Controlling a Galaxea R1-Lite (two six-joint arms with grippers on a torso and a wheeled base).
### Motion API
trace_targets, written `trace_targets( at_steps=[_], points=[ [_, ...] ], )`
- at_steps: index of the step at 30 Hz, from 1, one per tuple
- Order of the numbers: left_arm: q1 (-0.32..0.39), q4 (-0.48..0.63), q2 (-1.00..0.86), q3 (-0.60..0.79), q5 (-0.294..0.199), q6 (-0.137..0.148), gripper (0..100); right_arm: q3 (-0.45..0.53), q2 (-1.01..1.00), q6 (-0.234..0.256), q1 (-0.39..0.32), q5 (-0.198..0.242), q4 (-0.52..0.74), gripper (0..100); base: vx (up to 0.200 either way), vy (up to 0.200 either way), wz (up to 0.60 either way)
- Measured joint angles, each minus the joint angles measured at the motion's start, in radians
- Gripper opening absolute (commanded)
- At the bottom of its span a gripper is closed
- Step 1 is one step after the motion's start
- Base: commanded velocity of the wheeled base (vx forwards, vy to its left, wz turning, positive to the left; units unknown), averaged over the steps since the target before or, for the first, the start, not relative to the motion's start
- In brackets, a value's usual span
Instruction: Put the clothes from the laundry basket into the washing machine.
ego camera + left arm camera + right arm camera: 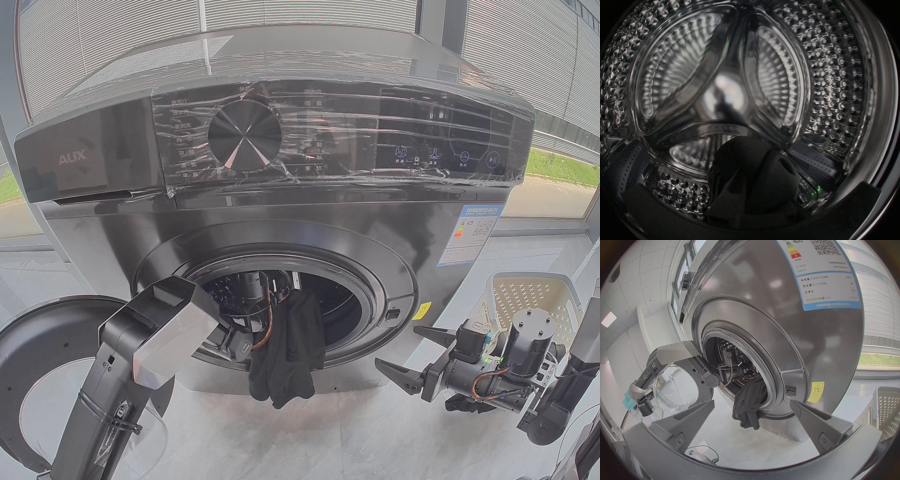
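Pale glossy floor (375, 437), slatted windows (312, 12) behind.

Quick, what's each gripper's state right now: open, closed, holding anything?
Left gripper: cannot be told; it is inside the washing machine drum.
Right gripper: open, holding nothing.

Pale tiled floor (350, 437), window blinds (525, 37), grass (562, 167)

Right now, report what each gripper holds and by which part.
Right gripper: open, holding nothing. Left gripper: inside the drum, hold cannot be told; the black garment hangs over the door rim.
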Motion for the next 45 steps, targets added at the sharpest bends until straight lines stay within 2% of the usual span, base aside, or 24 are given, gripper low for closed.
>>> trace_targets(
  at_steps=[5, 8, 17, 18, 23, 27, 31, 40, 45],
  points=[
    [0.023, 0.079, 0.022, -0.107, 0.005, -0.014, 0, 0.000, 0.000, 0.000, 0.000, 0.000, 0.000, 100, 0.000, 0.000, 0.00],
    [0.028, 0.114, 0.031, -0.159, 0.026, -0.023, 0, -0.001, 0.000, 0.000, 0.000, 0.000, 0.000, 100, 0.000, 0.000, 0.00],
    [0.034, 0.125, 0.043, -0.194, 0.047, -0.031, 0, -0.001, 0.000, -0.002, -0.001, 0.000, 0.000, 100, 0.000, 0.000, 0.00],
    [0.033, 0.125, 0.043, -0.191, 0.048, -0.034, 100, -0.001, 0.000, -0.002, -0.001, 0.001, 0.000, 100, 0.000, 0.000, 0.00],
    [0.026, 0.126, 0.038, -0.167, 0.048, -0.063, 100, -0.002, 0.001, 0.000, 0.000, 0.001, 0.000, 100, 0.000, 0.000, 0.00],
    [0.020, 0.134, 0.017, -0.121, 0.048, -0.067, 100, -0.003, 0.001, 0.000, 0.000, 0.001, 0.000, 100, 0.000, 0.000, 0.00],
    [0.014, 0.177, -0.036, 0.006, 0.035, -0.067, 100, -0.003, 0.002, 0.000, 0.000, 0.001, 0.000, 100, 0.000, 0.000, 0.00],
    [-0.020, 0.344, -0.216, 0.349, -0.074, -0.056, 100, -0.003, 0.007, 0.000, 0.000, 0.002, 0.000, 100, 0.000, 0.000, 0.00],
    [-0.055, 0.380, -0.280, 0.440, -0.115, -0.046, 100, -0.003, 0.011, 0.000, 0.001, 0.002, 0.000, 100, 0.000, 0.000, 0.00]
  ],
)
